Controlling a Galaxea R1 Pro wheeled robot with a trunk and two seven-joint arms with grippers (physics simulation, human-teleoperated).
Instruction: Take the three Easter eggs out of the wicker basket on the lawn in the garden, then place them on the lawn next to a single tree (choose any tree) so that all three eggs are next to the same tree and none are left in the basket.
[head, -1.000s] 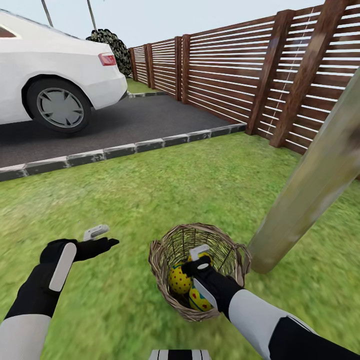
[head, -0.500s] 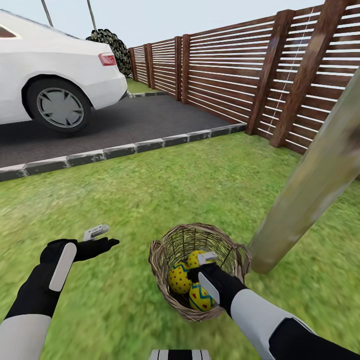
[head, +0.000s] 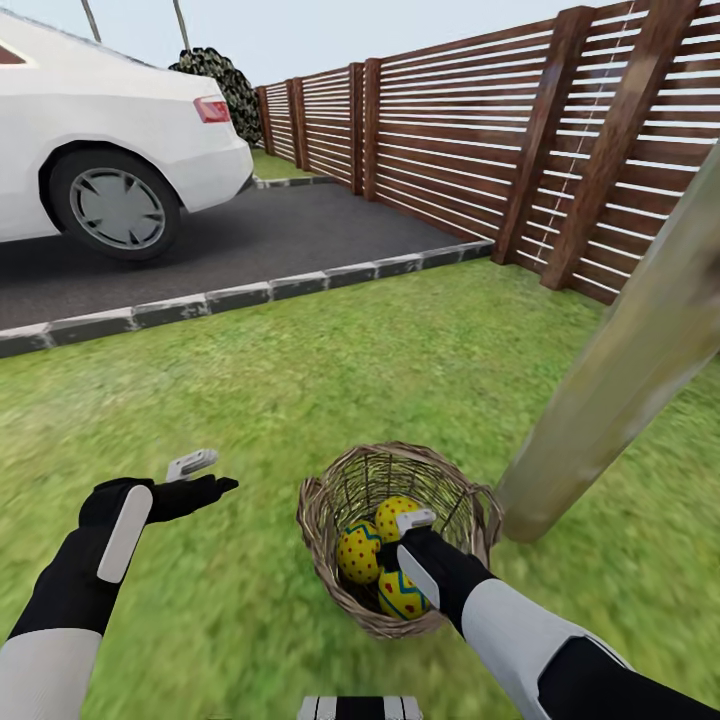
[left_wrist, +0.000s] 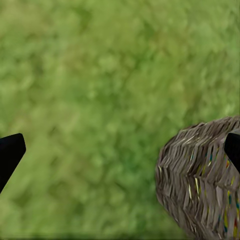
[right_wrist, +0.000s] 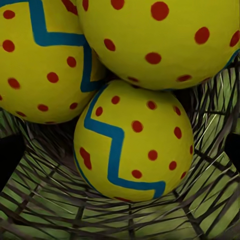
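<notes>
Yellow Easter eggs (right_wrist: 134, 145) in wicker basket (head: 330, 560)

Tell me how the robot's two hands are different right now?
The right gripper is down inside the wicker basket, close over the Easter eggs; the left gripper hangs over bare lawn beside the basket. The right gripper points down into the basket, while the left gripper points down at the lawn. Both are black with black fingers, both look open, and neither holds anything.
</notes>
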